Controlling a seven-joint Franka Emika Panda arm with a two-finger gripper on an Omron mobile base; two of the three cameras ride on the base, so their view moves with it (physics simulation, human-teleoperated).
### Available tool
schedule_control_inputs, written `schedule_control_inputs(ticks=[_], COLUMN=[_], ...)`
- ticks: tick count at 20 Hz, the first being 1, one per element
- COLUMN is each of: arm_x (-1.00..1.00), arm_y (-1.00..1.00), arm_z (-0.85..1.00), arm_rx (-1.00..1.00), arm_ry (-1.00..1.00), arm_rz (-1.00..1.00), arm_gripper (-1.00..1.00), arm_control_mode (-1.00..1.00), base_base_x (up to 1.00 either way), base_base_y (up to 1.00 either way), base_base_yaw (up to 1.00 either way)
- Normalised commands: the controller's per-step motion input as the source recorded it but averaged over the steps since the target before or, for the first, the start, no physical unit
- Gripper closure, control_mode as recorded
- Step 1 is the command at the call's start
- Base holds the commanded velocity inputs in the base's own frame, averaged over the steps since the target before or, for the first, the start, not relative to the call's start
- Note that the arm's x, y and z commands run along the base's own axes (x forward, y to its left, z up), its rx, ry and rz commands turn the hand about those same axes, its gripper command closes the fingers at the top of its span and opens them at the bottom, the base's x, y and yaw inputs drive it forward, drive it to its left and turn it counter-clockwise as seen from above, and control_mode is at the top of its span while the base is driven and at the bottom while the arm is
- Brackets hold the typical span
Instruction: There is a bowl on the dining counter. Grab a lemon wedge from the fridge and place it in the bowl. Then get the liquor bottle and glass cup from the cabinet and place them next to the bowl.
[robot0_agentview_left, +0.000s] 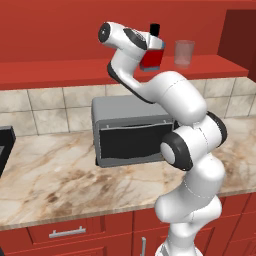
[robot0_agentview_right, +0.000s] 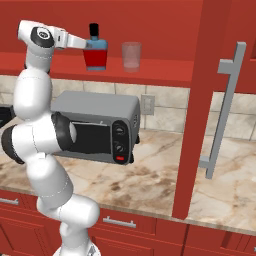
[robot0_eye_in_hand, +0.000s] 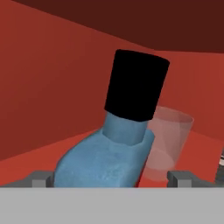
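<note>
Gripper (robot0_agentview_right: 86, 44) is up at the cabinet (robot0_agentview_right: 165, 72) shelf w/ fingers spread fully wide on either side of the bottle (robot0_agentview_right: 95, 52), nothing held yet; bottle stands upright on the shelf, left of the cup (robot0_agentview_right: 131, 55) and just beside it. Risk, as I judge it: bottle sits tilted in the hand view, so closing off-centre or too high near the cap could tip it, and a sideways nudge could knock it into the cup or off the shelf onto the toaster oven (robot0_agentview_right: 100, 127) below. Count: 1 bottle, 1 cup, 1 toaster oven, 1 gripper.
</note>
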Motion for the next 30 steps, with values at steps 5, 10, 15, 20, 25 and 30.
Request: schedule_control_inputs(ticks=[5,10,15,20,25,30], arm_x=[0.00,0.00,0.00,-0.55,-1.00,-1.00], arm_y=[-0.11,-0.08,-0.01,0.27,0.59,0.29], arm_z=[0.00,0.00,0.00,0.00,0.00,0.12], arm_rx=[-0.01,0.00,0.00,0.00,0.00,0.01], arm_ry=[0.00,0.00,-0.01,-0.11,-0.17,-0.08], arm_rz=[-0.05,-0.02,0.00,0.00,0.01,0.06], arm_gripper=[1.00,1.00,1.00,1.00,1.00,1.00], arm_control_mode=[-1.00,-1.00,-1.00,-1.00,-1.00,-1.00], base_base_x=[0.00,0.00,0.00,0.00,0.00,0.00], base_base_y=[0.00,0.00,0.00,0.00,0.00,0.00], base_base_yaw=[0.00,0.00,0.00,0.00,0.00,0.00])
